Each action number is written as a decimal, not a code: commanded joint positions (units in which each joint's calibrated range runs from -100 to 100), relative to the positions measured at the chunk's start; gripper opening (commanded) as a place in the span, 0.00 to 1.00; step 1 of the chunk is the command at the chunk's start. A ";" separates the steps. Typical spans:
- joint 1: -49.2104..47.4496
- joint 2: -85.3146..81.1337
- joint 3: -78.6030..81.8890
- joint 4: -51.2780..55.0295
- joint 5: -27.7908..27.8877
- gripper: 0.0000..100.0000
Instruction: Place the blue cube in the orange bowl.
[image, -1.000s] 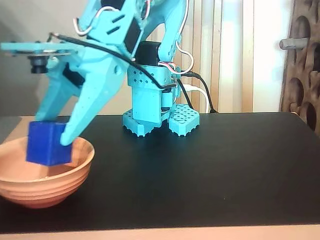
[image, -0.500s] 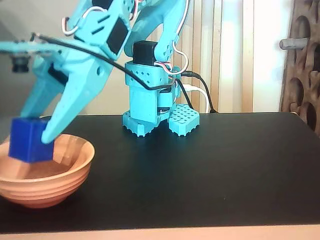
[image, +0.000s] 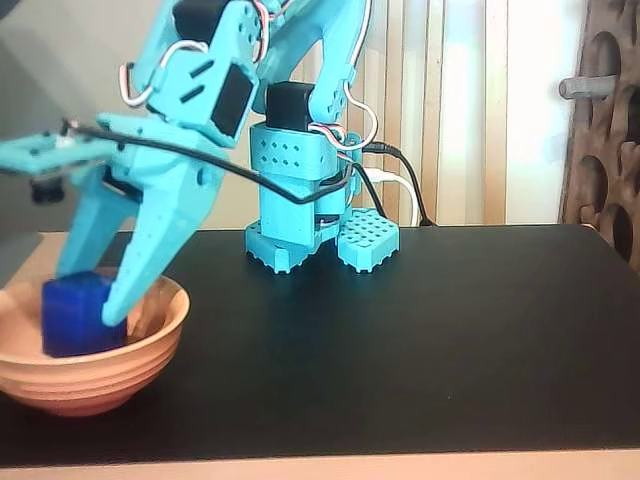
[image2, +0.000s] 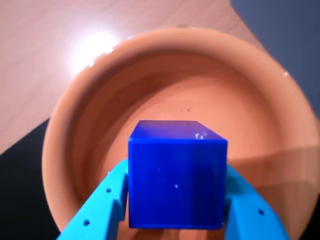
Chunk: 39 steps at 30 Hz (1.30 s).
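- The blue cube sits low inside the orange bowl; in the fixed view its lower part is hidden behind the rim, and in the wrist view the bowl's inside shows behind it.
- My pincer is clamped on the cube: the wrist view shows one of my turquoise fingers pressed to each side face, so the cube is not released.
- I cannot tell whether the cube's underside touches the bowl's bottom or hangs just above it; neither view shows that gap.
- As I judge it, carrying and lowering are done, and the cube is over the middle of the bowl, well clear of the wall.
- What is left: part my fingers, let the cube settle, and lift out without catching the rim.
- The bowl stands at the left end of the black table, with my base farther back.
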 joint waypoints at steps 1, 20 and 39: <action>0.35 1.05 -1.17 -1.93 0.42 0.15; 0.45 2.24 -1.08 -4.90 0.00 0.16; 0.35 -0.40 -0.71 -4.72 -0.05 0.23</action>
